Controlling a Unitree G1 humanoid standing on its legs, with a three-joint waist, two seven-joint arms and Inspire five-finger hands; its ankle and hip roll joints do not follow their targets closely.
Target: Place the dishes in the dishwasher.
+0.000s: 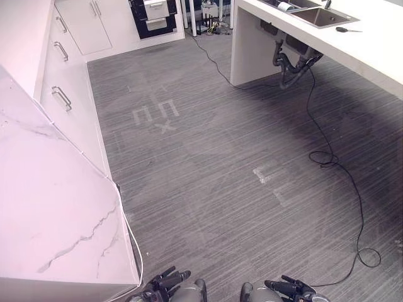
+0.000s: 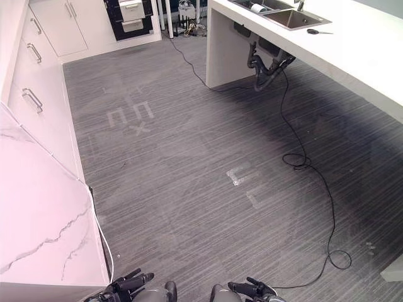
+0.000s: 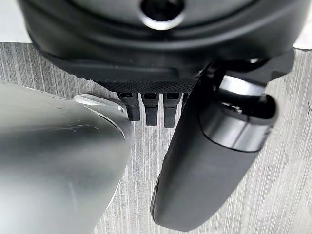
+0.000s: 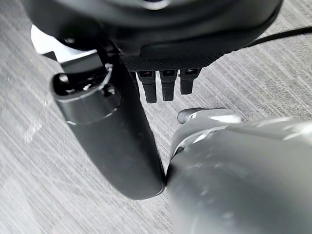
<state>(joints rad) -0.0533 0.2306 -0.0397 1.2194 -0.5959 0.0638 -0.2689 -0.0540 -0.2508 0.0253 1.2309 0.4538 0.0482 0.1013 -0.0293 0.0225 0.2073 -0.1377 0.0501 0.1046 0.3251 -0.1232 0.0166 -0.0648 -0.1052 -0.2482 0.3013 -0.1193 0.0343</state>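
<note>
A: Where are the dishes?

B: I can see one small white thing [image 1: 285, 6] in the sink [image 1: 321, 17] on the far counter [image 1: 371, 44]. It may be a dish, but it is too small to tell. The dark machine [image 1: 153, 16] at the far wall may be the dishwasher. I am not sure of that either.

A: What are the hands doing?

B: The left hand [image 1: 165, 281] hangs low, near the corner of the marble counter [image 1: 56, 207]. Its fingers are straight and loose, and it holds nothing. The right hand [image 1: 288, 289] hangs low too. It is loose and holds nothing.

A: So what could go wrong?

B: The robot has a long way to walk over the grey floor [image 1: 208, 170]. The left arm is close to the marble corner, so it could bump it when the robot turns.

A: Anything else?

B: Yes. The pipes [image 1: 291, 66] stick out under the sink. A hand could hit them if it goes in too low. And a wet dish could slip from loose fingers and break.
</note>
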